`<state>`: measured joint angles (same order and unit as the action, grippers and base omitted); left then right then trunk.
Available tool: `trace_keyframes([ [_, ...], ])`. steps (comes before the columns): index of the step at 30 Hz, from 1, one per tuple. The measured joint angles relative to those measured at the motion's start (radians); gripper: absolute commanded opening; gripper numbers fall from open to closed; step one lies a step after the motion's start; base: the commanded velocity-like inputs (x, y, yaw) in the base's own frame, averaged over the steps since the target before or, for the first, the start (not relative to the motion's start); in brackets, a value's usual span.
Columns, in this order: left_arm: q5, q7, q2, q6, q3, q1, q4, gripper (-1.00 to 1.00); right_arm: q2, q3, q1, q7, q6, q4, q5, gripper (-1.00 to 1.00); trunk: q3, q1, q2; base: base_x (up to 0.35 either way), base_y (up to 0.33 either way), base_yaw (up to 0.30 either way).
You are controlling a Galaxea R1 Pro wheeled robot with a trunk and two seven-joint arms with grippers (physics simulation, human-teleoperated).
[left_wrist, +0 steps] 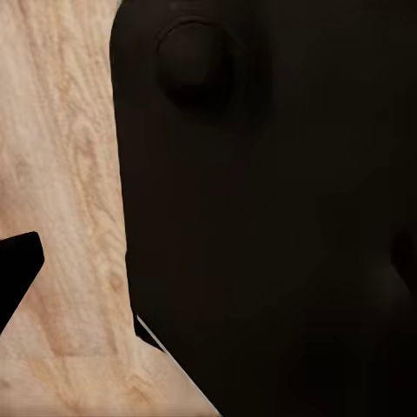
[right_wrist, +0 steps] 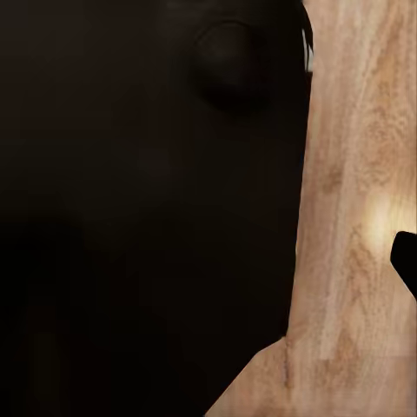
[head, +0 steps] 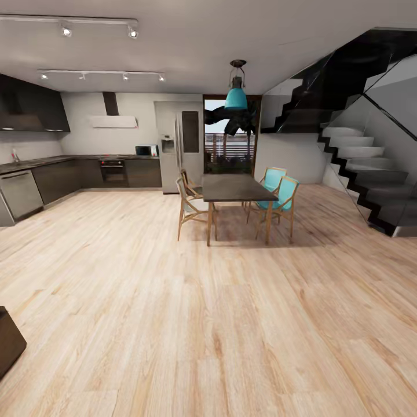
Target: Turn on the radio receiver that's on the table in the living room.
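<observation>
The radio receiver, its table and the living room are out of view. The head view looks across a light wood floor [head: 208, 324] toward a kitchen and a dining area. In the left wrist view a dark rounded part of the robot's body [left_wrist: 278, 217] stands close in front of the camera, and a black tip [left_wrist: 16, 269] pokes in over the floor. The right wrist view has the same dark body [right_wrist: 148, 217] and a black tip [right_wrist: 407, 261] at the picture's edge. Whether the grippers are open or shut cannot be told.
A dark dining table [head: 234, 188] with wooden and teal chairs [head: 278, 200] stands ahead. Dark kitchen cabinets [head: 58, 176] and a fridge [head: 178, 145] line the far left wall. A staircase [head: 365, 174] rises at the right. A dark box-like object [head: 8, 341] sits at the near left.
</observation>
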<state>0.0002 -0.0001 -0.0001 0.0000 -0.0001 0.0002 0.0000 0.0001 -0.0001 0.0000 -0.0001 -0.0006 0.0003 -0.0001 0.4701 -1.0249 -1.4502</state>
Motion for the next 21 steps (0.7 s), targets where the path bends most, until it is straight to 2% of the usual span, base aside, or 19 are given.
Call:
trace_keyframes([
  [7, 0.001, -0.001, -0.033, 0.0, -0.002, 0.038, 0.001, 1.0, 0.039, 0.0, -0.039, -0.001, -0.005, 0.003, 0.0, 1.0, 0.0, 0.0, 0.0, 0.0, 0.0, 0.0],
  [12, 0.001, -0.002, -0.061, -0.001, 0.0, 0.045, 0.001, 1.0, 0.066, 0.0, -0.059, -0.001, -0.003, 0.003, 0.001, 1.0, 0.0, 0.0, 0.0, 0.0, 0.0, 0.0],
  [21, 0.0, -0.004, -0.071, 0.002, -0.001, 0.046, 0.001, 1.0, 0.067, 0.0, -0.06, -0.001, -0.002, 0.003, 0.0, 1.0, 0.0, 0.0, 0.0, 0.0, 0.0, 0.0],
])
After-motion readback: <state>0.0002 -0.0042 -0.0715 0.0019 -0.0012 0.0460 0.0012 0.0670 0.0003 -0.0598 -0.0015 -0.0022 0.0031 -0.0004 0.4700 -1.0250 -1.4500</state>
